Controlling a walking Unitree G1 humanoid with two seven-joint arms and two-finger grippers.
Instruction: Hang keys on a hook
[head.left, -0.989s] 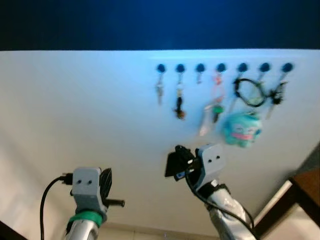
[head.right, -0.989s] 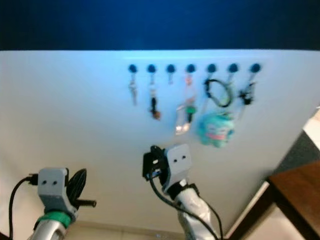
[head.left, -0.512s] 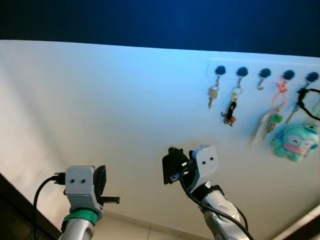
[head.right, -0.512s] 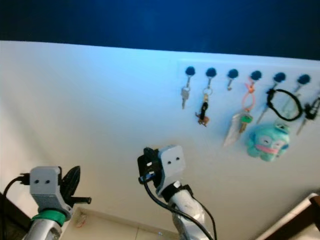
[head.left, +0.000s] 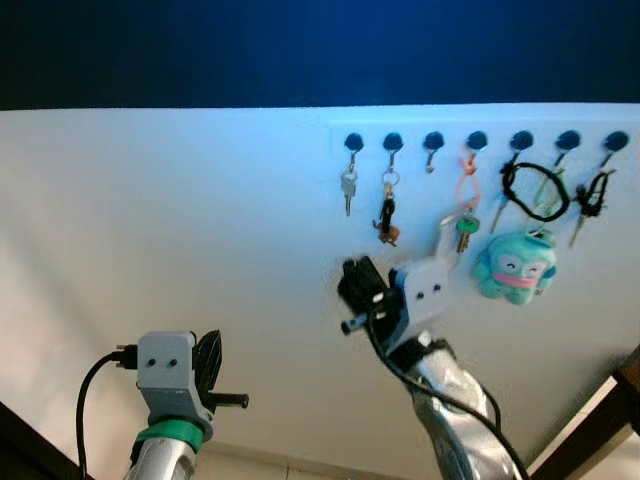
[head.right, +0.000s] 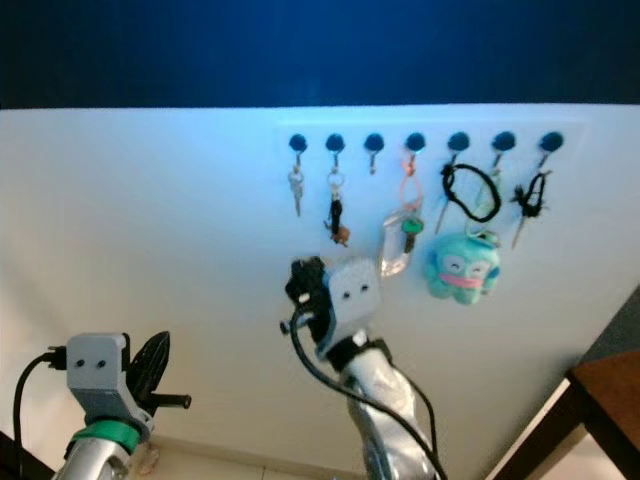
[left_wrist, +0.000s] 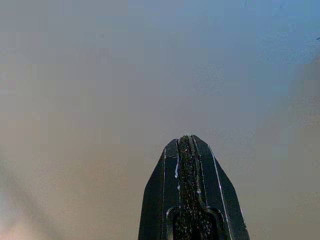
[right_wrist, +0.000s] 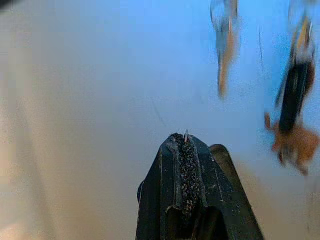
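A row of dark hooks (head.left: 433, 140) runs along the white wall (head.left: 180, 220). A silver key (head.left: 348, 190) hangs on the first hook and a black and brown fob (head.left: 386, 218) on the second; the third hook is bare. My right gripper (head.left: 356, 277) is raised close to the wall just below those two, fingers pressed together. In the right wrist view a thin sliver of metal (right_wrist: 186, 133) pokes out between the fingertips (right_wrist: 175, 150). My left gripper (head.left: 210, 358) stays low on the left, shut (left_wrist: 186, 138) and holding nothing.
Further right hang an orange loop with a green key (head.left: 464, 215), a black cord (head.left: 530, 190) and a teal plush toy (head.left: 515, 265). A dark blue band (head.left: 300, 50) tops the wall. A brown furniture corner (head.right: 610, 400) juts in at the lower right.
The head camera has swung, shifting the hook row in the picture. My right gripper has risen and now sits closer under the first hooks. The left arm has hardly moved.
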